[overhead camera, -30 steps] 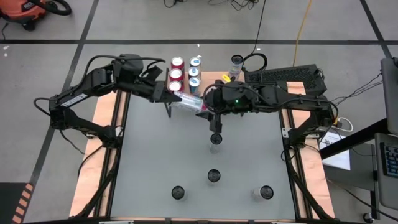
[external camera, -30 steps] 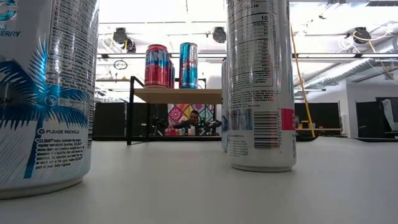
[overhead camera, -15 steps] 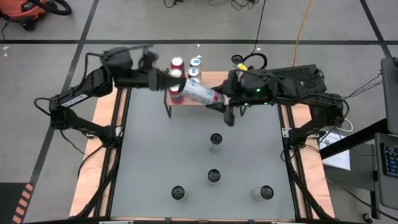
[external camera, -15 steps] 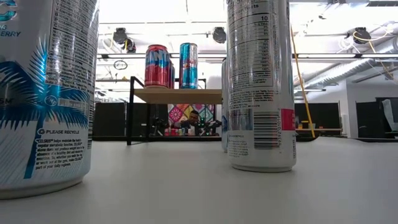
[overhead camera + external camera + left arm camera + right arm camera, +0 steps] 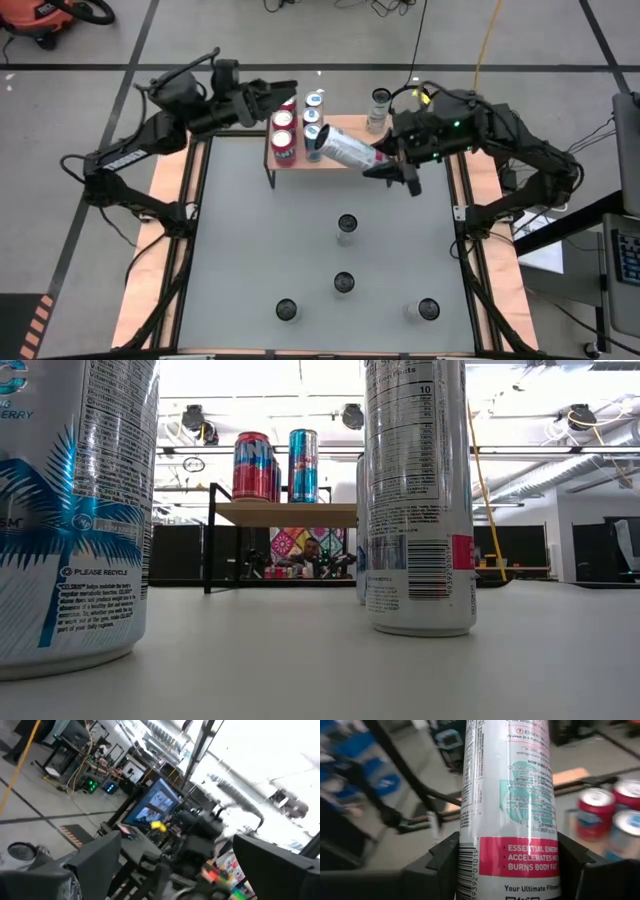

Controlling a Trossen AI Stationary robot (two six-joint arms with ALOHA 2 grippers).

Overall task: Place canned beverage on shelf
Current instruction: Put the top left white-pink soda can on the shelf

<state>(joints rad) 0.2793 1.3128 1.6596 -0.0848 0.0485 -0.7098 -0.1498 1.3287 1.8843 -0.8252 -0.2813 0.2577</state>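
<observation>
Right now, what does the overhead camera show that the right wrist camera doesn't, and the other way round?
Only the high view shows both arms, the open left gripper near the wooden-topped shelf, and four loose cans standing on the grey table. Only the right wrist view shows readable label text on the tall white can. Both show that white can clamped in the right gripper, with red and blue cans nearby.

We see a glossy metal can (image 5: 507, 805) between matt black plastic fingers (image 5: 440, 862) — the shelf (image 5: 345, 160) top light, matt wood; table (image 5: 250, 250) smooth grey.
</observation>
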